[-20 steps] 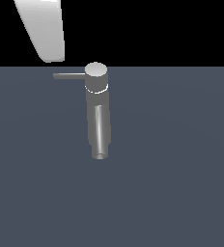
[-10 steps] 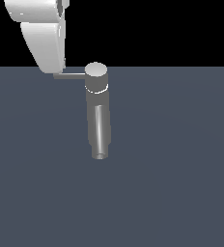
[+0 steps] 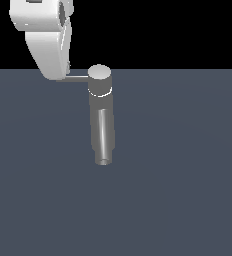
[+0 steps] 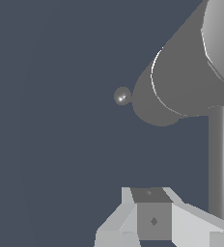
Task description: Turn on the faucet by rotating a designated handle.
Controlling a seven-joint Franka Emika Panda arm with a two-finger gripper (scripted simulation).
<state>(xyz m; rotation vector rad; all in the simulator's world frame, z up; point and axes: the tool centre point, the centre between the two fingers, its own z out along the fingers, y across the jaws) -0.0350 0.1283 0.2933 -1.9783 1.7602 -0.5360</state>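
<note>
The faucet (image 3: 100, 100) stands on the dark grey surface (image 3: 188, 175), its tube spout (image 3: 103, 137) reaching toward the camera in the exterior view. The handle (image 3: 78, 78) juts sideways from the round cap (image 3: 99, 73) toward the white gripper (image 3: 55, 72), whose body covers the rod's outer end (contact cannot be confirmed). In the wrist view the handle (image 4: 122, 96) appears end-on as a small round tip, apparently ahead of the fingers (image 4: 152, 219), apart from them. Whether the fingers are released or clenched cannot be told.
</note>
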